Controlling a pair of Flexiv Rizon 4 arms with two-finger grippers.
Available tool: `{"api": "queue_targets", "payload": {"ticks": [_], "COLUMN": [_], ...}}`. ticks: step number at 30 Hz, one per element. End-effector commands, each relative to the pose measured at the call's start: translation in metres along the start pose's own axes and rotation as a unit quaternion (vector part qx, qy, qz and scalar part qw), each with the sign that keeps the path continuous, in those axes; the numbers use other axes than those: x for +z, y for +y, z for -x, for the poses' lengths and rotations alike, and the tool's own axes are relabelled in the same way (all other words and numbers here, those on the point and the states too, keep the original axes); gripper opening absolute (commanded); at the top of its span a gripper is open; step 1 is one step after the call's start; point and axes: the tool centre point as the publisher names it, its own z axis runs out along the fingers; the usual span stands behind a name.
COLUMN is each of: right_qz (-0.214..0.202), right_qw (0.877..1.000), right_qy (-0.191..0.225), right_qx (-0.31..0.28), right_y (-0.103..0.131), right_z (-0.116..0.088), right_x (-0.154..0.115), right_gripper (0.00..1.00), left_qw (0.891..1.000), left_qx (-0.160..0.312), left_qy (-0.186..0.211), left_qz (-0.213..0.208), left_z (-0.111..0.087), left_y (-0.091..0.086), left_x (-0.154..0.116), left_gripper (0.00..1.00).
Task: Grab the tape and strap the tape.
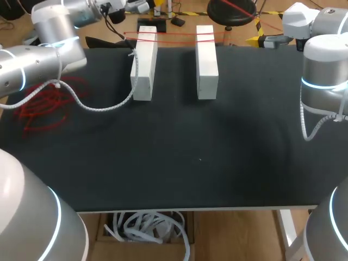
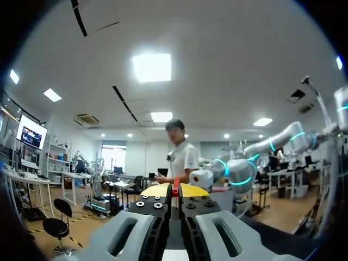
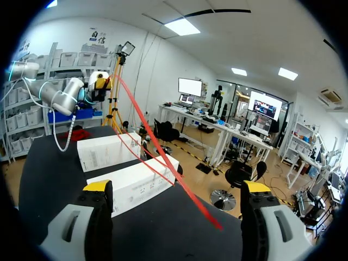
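Tape (image 3: pixel 201 206), thin and red, is stretched taut over the far part of the table (image 1: pixel 174 163). In the head view you see two red strands crossing the tops of both white blocks near their far ends. The left block (image 1: pixel 144 65) and the right block (image 1: pixel 206 62) lie side by side with a gap between them, their long sides pointing away from you.

Your left pincer (image 2: pixel 175 190) is clenched on the tape. In its own wrist view the two yellow tips sit pressed together with a sliver of red pinched between them. From the right wrist view you can see that same pincer held up beyond the far block, with the tape slanting down from it over the blocks.

Your right pincer (image 3: pixel 176 187) is released, its yellow-tipped fingers (image 3: pixel 98 186) spread wide apart. The tape passes through the gap between them and touches neither. The nearer block lies just ahead of this pincer.

A loose tangle of red tape (image 1: pixel 49 103) lies on the table's left side, well apart from the blocks. A white coiled cable (image 1: pixel 98 106) from your left arm (image 1: pixel 43 54) droops onto the table between the tangle and the left block. Your right arm (image 1: pixel 323 70) stands at the table's right edge.
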Motion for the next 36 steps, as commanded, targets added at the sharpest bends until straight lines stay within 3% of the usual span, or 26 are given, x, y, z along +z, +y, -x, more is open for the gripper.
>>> {"api": "queue_targets", "payload": {"ticks": [1, 9, 36], "right_qz": [-0.002, -0.002, -0.002], "right_qw": [1.0, 1.0, 1.0], "right_qy": [0.0, 0.0, 0.0], "right_qx": [0.0, 0.0, 0.0], "right_y": [0.0005, 0.0005, 0.0005], "right_z": [0.0003, 0.0003, 0.0003], "right_x": [0.0004, 0.0004, 0.0004], "right_gripper": [1.0, 1.0, 1.0], "left_qw": [1.0, 1.0, 1.0], "left_qx": [-0.001, -0.001, -0.002], "left_qy": [-0.003, 0.014, 0.019], "left_qz": [0.0, -0.001, -0.008], "left_z": [-0.0041, -0.0074, -0.0069], "left_y": [0.0002, 0.001, 0.0011], "left_x": [0.0036, 0.0085, 0.0079], "left_gripper": [0.0, 0.0, 0.0]}}
